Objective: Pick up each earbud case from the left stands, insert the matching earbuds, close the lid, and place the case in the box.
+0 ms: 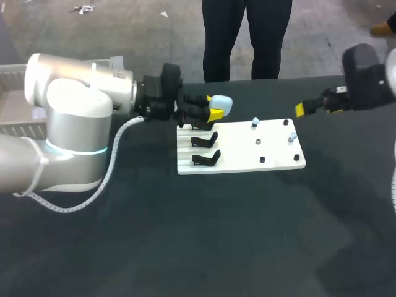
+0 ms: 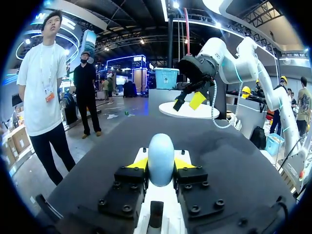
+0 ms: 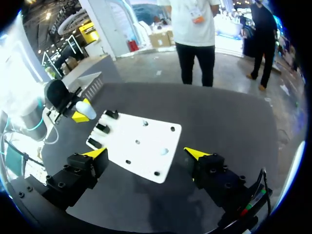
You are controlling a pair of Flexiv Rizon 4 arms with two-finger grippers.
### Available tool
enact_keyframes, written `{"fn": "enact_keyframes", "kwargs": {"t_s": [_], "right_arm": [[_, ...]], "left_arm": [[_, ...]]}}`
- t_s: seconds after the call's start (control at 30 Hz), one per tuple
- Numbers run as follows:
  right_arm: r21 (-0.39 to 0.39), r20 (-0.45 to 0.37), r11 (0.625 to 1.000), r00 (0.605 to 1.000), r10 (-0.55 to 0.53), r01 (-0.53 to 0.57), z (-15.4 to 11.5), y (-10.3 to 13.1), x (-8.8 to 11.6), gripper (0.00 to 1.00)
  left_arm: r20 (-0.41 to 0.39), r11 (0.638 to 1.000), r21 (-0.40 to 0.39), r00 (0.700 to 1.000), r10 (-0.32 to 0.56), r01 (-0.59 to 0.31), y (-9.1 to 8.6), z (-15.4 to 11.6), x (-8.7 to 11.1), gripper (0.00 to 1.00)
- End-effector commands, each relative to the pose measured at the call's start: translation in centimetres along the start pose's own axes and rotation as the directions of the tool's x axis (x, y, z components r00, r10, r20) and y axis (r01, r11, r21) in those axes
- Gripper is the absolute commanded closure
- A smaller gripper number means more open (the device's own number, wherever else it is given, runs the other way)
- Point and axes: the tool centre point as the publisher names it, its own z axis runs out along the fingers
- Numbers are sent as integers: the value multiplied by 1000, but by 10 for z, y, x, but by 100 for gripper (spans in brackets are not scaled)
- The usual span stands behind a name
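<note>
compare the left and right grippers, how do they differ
The left gripper is shut on a pale blue case; the right gripper is open and empty. The left gripper is by the stands; the right gripper is off the white board's other end. Both have yellow tips.

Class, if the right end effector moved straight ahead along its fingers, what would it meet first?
Probably the white board, lying directly ahead of the open right end effector, though depth is unclear.

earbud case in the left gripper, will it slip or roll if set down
Probably slippery: the earbud case looks smooth and rounded, pinched only at its sides by the left gripper. It would likely roll or tip on the table.
</note>
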Motion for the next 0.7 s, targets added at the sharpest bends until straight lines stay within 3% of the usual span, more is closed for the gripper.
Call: {"fn": "enact_keyframes", "kwargs": {"t_s": [0.03, 0.33, 0.7], "right_arm": [[13, -4, 1000, 1000, -2, 2, 10, 17, -2, 0], [-46, -42, 997, 997, -64, 62, 29, 50, -4, 0], [-73, -43, 993, 995, -93, 90, 42, 62, -15, 0]], "left_arm": [[-8, 1000, 22, 1000, 10, -10, 14, 19, -6, 100], [0, 997, 69, 999, 46, -45, 13, 38, -14, 100], [21, 993, 102, 998, 59, -61, -3, 41, -19, 100]]}}
